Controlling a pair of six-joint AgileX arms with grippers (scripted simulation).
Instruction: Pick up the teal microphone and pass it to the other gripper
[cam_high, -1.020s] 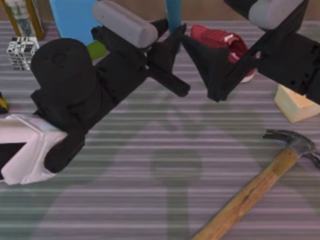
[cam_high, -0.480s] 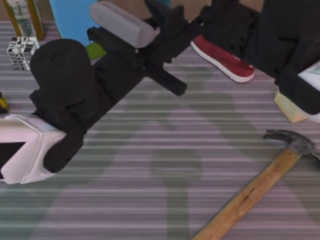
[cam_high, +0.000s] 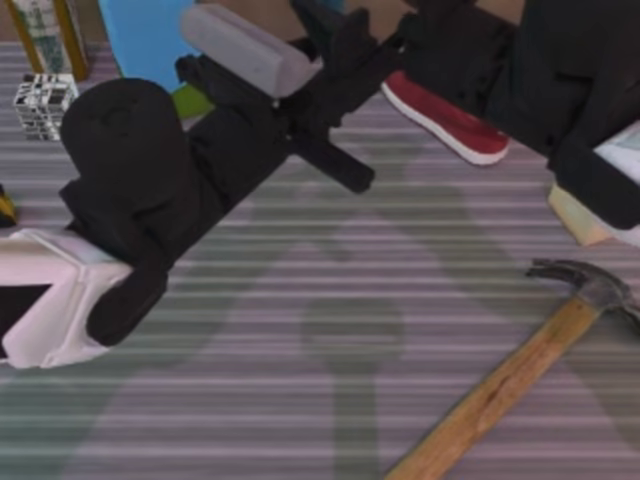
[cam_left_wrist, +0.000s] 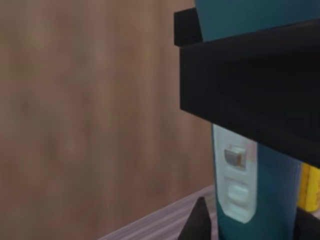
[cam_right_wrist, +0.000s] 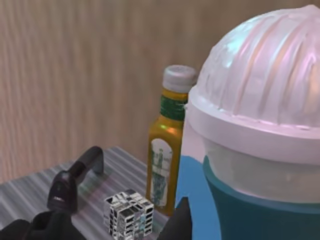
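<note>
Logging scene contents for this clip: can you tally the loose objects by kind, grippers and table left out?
Microphones: 1, the teal microphone
Shoes: 1, the red shoe
Hammers: 1, the hammer
Bottles: 1, the yellow bottle
Puzzle cubes: 1, the mirrored cube
Wooden blocks: 1, the pale block
Blue panels: 1, the blue panel
Yellow-and-black items: 1, the one at the left edge
Total: 8
A green item under the left arm is too hidden to count.

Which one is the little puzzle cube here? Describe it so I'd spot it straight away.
Go to the striped table's far left corner in the top view, where a yellow bottle with a grey cap stands. Just in front of that bottle sits the cube. It is the only small blocky thing there, its faces a grid of shiny mirror-like tiles.
</note>
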